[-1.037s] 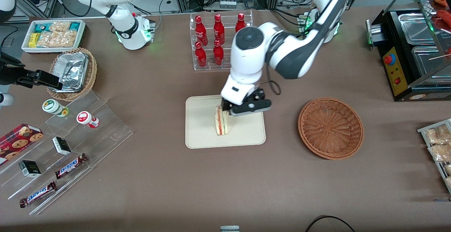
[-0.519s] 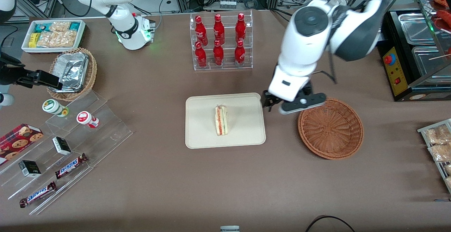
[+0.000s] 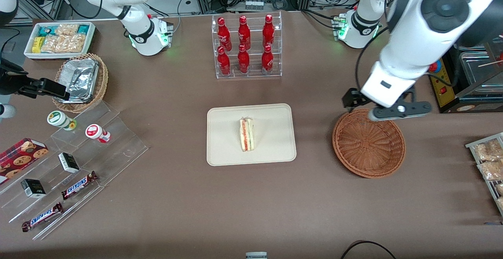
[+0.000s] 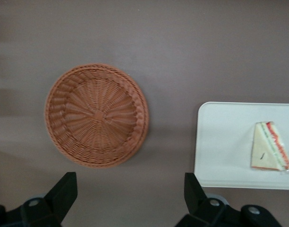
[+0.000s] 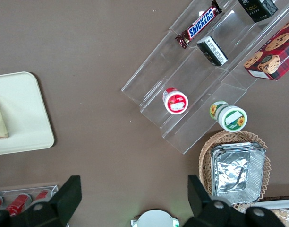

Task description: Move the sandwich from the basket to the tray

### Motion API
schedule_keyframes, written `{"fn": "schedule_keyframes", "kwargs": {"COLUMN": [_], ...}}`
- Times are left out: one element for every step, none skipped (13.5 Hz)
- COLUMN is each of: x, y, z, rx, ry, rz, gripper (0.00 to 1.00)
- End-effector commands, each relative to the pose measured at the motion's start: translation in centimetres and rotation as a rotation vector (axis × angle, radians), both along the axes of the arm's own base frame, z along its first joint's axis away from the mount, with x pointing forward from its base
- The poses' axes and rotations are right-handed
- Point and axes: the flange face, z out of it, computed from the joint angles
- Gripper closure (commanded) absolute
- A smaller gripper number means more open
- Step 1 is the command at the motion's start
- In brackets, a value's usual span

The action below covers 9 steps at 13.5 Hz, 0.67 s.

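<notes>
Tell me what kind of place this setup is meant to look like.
Likely a mock snack counter in a robot lab: a rack of red soda bottles, candy bars on clear steps, and a sandwich on a tray. The open gripper hangs over the empty basket.

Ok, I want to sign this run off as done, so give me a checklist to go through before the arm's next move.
1. Sandwich on the tray: ok, it lies inside the rim.
2. Sandwich free of the tool: ok, nothing sits between its open fingers.
3. Basket emptied: ok, only bare wicker shows.
4. Tool away from the tray: ok, it hangs above the table by the basket's edge, toward the working arm's end.
5. Tray lying flat on the table: ok.
6. Sandwich wrapper intact: cannot tell.
</notes>
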Motion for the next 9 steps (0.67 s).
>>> {"fn": "schedule_keyframes", "kwargs": {"x": [-0.5,-0.3,-0.1,0.2,0.5,1.0,1.3,1.5,1.2], "y": [5.3,7.4,9.0,10.1,11.7,12.9,13.1,13.0,13.1], "z": [1.2,1.6,1.8,1.9,2.0,2.3,2.3,2.2,2.4], "rx": [-0.024,-0.039,-0.045,-0.044,-0.046,-0.048,-0.047,-0.048,-0.046], "ry": [0.027,0.026,0.026,0.021,0.018,0.008,0.006,0.008,0.008], "rz": [-0.069,-0.094,-0.112,-0.116,-0.107,-0.092,-0.091,-0.088,-0.090], "gripper": [0.00,0.00,0.00,0.00,0.00,0.00,0.00,0.00,0.00]}}
